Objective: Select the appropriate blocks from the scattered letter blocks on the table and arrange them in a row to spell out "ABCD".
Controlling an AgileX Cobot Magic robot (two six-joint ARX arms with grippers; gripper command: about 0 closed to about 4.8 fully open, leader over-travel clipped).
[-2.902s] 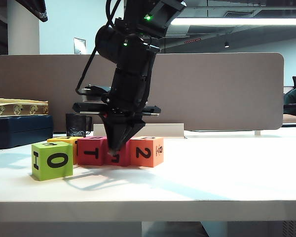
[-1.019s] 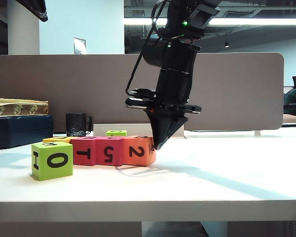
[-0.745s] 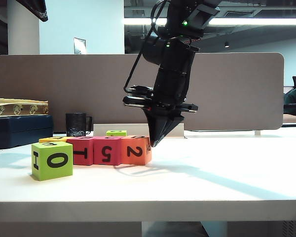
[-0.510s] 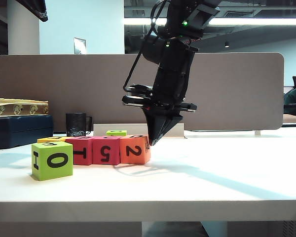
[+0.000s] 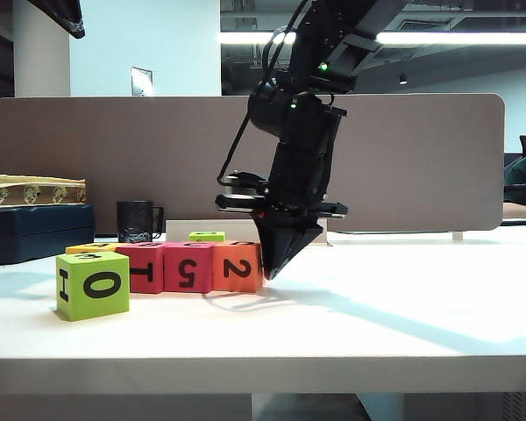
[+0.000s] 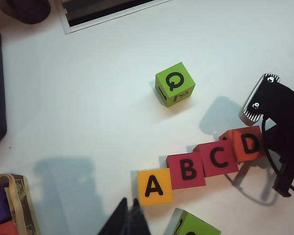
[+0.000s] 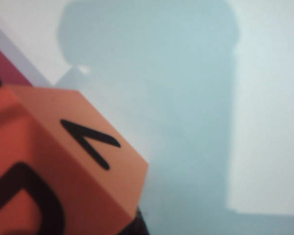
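Nearest the exterior camera, a lime green cube (image 5: 93, 285) marked 0 stands alone on the white table (image 5: 377, 324), just in front of the row's left end. Behind it, four cubes sit side by side in a touching row: a yellow-orange cube (image 5: 92, 248), a red cube (image 5: 143, 267) showing T, a second red cube (image 5: 188, 267) showing 5, and an orange cube (image 5: 237, 266) showing 2. In the left wrist view their top faces read A (image 6: 155, 186), B (image 6: 187, 170), C (image 6: 217, 157), D (image 6: 246, 143), the row bending slightly.

The right arm descends steeply from above, its right gripper (image 5: 271, 268) pointing down with fingers closed, empty, the tip at the orange cube's right side. The left gripper (image 6: 130, 223) hangs high above the row's left end, fingers closed on nothing.

Farther back, a second lime cube (image 5: 207, 236) stands apart from the row. A black mug (image 5: 137, 221) and a grey divider panel (image 5: 421, 158) stand behind.
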